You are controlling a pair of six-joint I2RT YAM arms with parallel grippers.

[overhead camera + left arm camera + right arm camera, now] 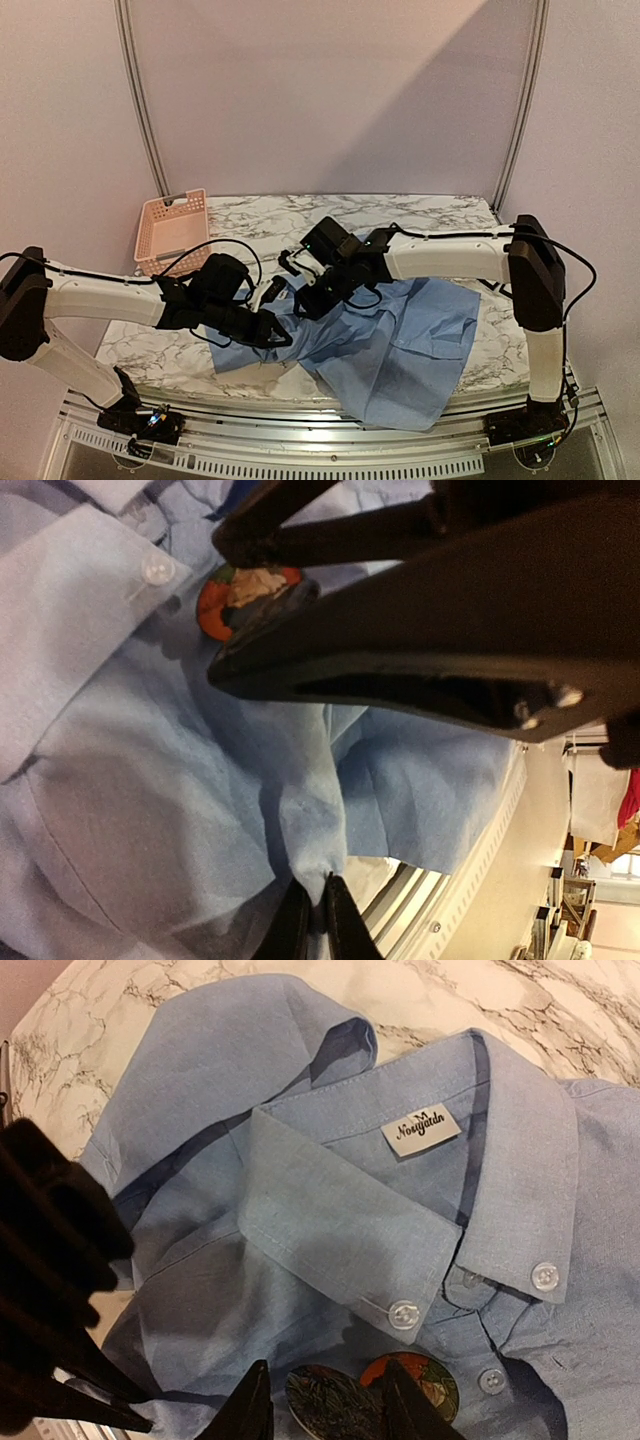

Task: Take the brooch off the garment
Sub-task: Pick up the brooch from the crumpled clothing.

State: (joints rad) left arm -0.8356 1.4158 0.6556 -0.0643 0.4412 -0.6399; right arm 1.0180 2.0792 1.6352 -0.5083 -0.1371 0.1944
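Note:
The garment (pixel 400 340) is a light blue collared shirt, spread over the marble table and hanging off its front edge. Just below the collar button (pixel 404 1314) the brooch (pixel 335 1400) shows as a round dark-patterned disc that overlaps a round orange and green disc (pixel 428 1380). My right gripper (pixel 325 1363) stands open astride the dark disc, with a small gap at its left finger. In the left wrist view the brooch (pixel 250 595) sits between the right fingers (pixel 300 665). My left gripper (pixel 317 880) is shut on a pinched fold of the shirt, below the brooch. Both grippers meet over the shirt's left part (pixel 300 315).
A pink plastic basket (pixel 170 230) stands at the table's back left corner. The table's (pixel 440 215) metal front rail (pixel 480 830) runs close under the left gripper. The shirt's label (pixel 420 1128) lies inside the collar.

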